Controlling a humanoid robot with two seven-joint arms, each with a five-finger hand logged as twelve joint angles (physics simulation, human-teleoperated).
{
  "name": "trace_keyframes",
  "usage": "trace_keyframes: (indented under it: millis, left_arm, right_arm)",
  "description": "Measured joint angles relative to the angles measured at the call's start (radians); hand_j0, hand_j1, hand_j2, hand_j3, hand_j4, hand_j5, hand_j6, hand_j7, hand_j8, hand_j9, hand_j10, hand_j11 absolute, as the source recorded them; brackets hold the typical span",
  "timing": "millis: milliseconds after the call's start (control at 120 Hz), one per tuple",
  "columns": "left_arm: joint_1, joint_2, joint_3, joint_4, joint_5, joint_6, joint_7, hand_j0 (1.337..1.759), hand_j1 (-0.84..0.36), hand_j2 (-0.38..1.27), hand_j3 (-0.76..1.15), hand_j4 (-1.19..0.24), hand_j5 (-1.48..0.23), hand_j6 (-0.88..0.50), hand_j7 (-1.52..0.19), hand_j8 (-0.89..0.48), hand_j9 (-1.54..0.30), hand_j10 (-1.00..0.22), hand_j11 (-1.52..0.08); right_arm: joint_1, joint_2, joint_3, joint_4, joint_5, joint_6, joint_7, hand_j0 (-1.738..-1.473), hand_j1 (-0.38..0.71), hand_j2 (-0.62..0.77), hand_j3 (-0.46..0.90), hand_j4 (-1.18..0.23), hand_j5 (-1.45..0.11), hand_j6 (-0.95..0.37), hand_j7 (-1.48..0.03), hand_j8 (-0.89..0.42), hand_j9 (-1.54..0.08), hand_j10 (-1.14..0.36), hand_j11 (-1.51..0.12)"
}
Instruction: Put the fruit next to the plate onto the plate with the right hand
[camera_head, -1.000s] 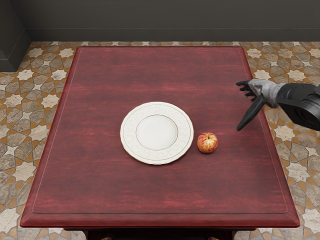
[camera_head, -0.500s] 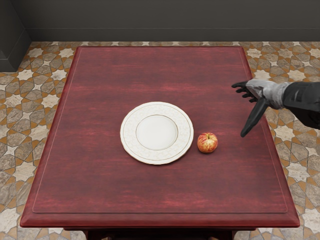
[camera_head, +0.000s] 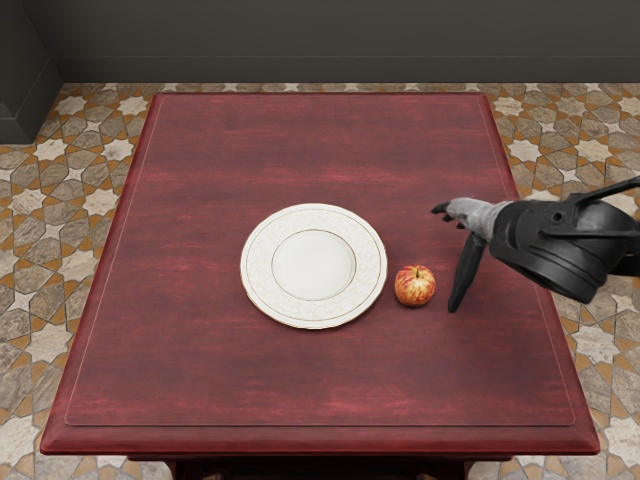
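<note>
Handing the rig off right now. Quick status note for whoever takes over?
Right hand: open, fingers spread, holding nothing, hovering just right of the small red-yellow apple, not touching it.
Left hand: not in view.
The apple sits on the dark red wooden table, just off the right edge of the round white ceramic plate. The plate holds nothing.
Done: no grasp yet.
Left: grasp the apple, lift it, set it on the plate.
</note>
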Motion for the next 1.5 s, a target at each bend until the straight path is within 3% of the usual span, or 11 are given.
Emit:
trace_keyframes:
  millis: [375, 600, 758, 883, 1300, 1325, 1375, 1417, 1500]
  left_arm:
    - [0.0, 0.0, 0.0, 0.0, 0.0, 0.0, 0.0, 1.658, 0.06, 0.05, 0.0, -0.25, -0.32, -0.25, -0.32, -0.25, -0.32, -0.25, -0.32]
    - [0.0, 0.0, 0.0, 0.0, 0.0, 0.0, 0.0, 1.658, 0.06, 0.05, 0.0, -0.25, -0.32, -0.25, -0.32, -0.25, -0.32, -0.25, -0.32]
    - [0.0, 0.0, 0.0, 0.0, 0.0, 0.0, 0.0, 1.658, 0.06, 0.05, 0.0, -0.25, -0.32, -0.25, -0.32, -0.25, -0.32, -0.25, -0.32]
    - [0.0, 0.0, 0.0, 0.0, 0.0, 0.0, 0.0, 1.658, 0.06, 0.05, 0.0, -0.25, -0.32, -0.25, -0.32, -0.25, -0.32, -0.25, -0.32]
    - [0.0, 0.0, 0.0, 0.0, 0.0, 0.0, 0.0, 1.658, 0.06, 0.05, 0.0, -0.25, -0.32, -0.25, -0.32, -0.25, -0.32, -0.25, -0.32]
    - [0.0, 0.0, 0.0, 0.0, 0.0, 0.0, 0.0, 1.658, 0.06, 0.05, 0.0, -0.25, -0.32, -0.25, -0.32, -0.25, -0.32, -0.25, -0.32]
    - [0.0, 0.0, 0.0, 0.0, 0.0, 0.0, 0.0, 1.658, 0.06, 0.05, 0.0, -0.25, -0.32, -0.25, -0.32, -0.25, -0.32, -0.25, -0.32]
    - [0.0, 0.0, 0.0, 0.0, 0.0, 0.0, 0.0, 1.658, 0.06, 0.05, 0.0, -0.25, -0.32, -0.25, -0.32, -0.25, -0.32, -0.25, -0.32]
    - [0.0, 0.0, 0.0, 0.0, 0.0, 0.0, 0.0, 1.658, 0.06, 0.05, 0.0, -0.25, -0.32, -0.25, -0.32, -0.25, -0.32, -0.25, -0.32]
  right_arm:
    - [-0.014, 0.086, 0.009, -0.005, 0.033, -0.022, 0.046, -1.658, -0.3, -0.01, 0.0, -0.04, -0.06, -0.04, -0.06, -0.04, -0.06, -0.04, -0.06]
    - [-0.018, 0.168, 0.015, -0.017, 0.186, -0.105, -0.04, -1.658, -0.3, -0.01, 0.0, -0.05, -0.06, -0.05, -0.06, -0.05, -0.06, -0.05, -0.06]
    - [-0.018, 0.199, 0.034, -0.023, 0.214, -0.119, -0.057, -1.658, -0.29, -0.01, 0.0, -0.05, -0.07, -0.05, -0.07, -0.05, -0.07, -0.05, -0.07]
    - [-0.018, 0.204, 0.043, -0.026, 0.22, -0.121, -0.061, -1.658, -0.22, -0.02, 0.0, -0.1, -0.14, -0.11, -0.14, -0.1, -0.14, -0.1, -0.14]
    - [-0.056, 0.206, 0.042, -0.05, 0.214, -0.122, -0.009, -1.658, -0.14, -0.04, 0.0, -0.18, -0.23, -0.18, -0.23, -0.18, -0.23, -0.18, -0.23]
    - [-0.06, 0.206, 0.042, -0.054, 0.211, -0.123, -0.007, -1.658, -0.13, -0.04, 0.0, -0.18, -0.23, -0.18, -0.23, -0.17, -0.28, -0.18, -0.23]
    - [-0.068, 0.206, 0.04, -0.064, 0.202, -0.123, -0.003, -1.658, -0.13, -0.04, 0.0, -0.2, -0.22, -0.18, -0.24, -0.04, -0.59, -0.18, -0.27]
    - [-0.076, 0.207, 0.04, -0.072, 0.193, -0.124, -0.001, -1.658, -0.13, -0.04, 0.0, -0.21, -0.21, -0.18, -0.24, -0.01, -0.71, -0.03, -0.63]
    - [-0.086, 0.206, 0.038, -0.084, 0.185, -0.122, 0.004, -1.658, -0.11, -0.04, 0.0, -0.23, -0.23, -0.2, -0.25, 0.03, -0.86, 0.03, -0.84]
